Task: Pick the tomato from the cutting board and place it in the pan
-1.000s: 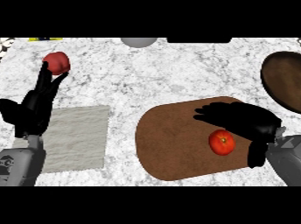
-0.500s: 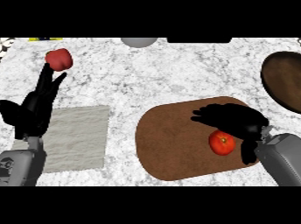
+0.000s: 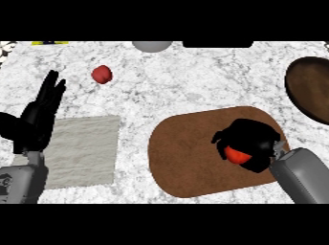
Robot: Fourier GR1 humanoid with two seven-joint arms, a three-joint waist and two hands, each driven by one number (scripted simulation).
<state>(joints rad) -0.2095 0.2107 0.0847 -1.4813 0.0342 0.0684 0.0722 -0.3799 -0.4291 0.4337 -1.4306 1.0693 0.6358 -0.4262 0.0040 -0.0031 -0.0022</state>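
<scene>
**Clerk:** Tomato (image 3: 235, 154), item one: red, on the right part of the cutting board (image 3: 185, 158), only partly visible. Where does the hand stand to it?

**Checker:** Right hand (image 3: 250, 139): black, fingers curled down over and round the tomato, covering its top and far side; a red patch shows beneath them. Its grey forearm (image 3: 305, 177) enters from the lower right corner.

**Clerk:** Cutting board?

**Checker:** Brown, rounded, lying flat on the marble counter (image 3: 195, 81), near the lower edge, right of centre.

**Clerk:** Item to its left?

**Checker:** Pale grey cloth (image 3: 82, 150), squarish, flat on the counter, apart from the board.

**Clerk:** Left hand (image 3: 33, 122)?

**Checker:** Open, fingers straight and pointing away, thumb out to the side, holding nothing. It shows at the left edge, just at the cloth's left border.

**Clerk:** Farther out?

**Checker:** Pan (image 3: 323, 91): dark brown, round, at the right edge, beyond the board and well apart from the tomato. Small red object (image 3: 102, 74) on the counter to the right of the left fingertips, not touching them; kind cannot be told.

**Clerk:** Far edge?

**Checker:** Grey rounded object (image 3: 152, 46), partly cut off, kind unclear.
</scene>
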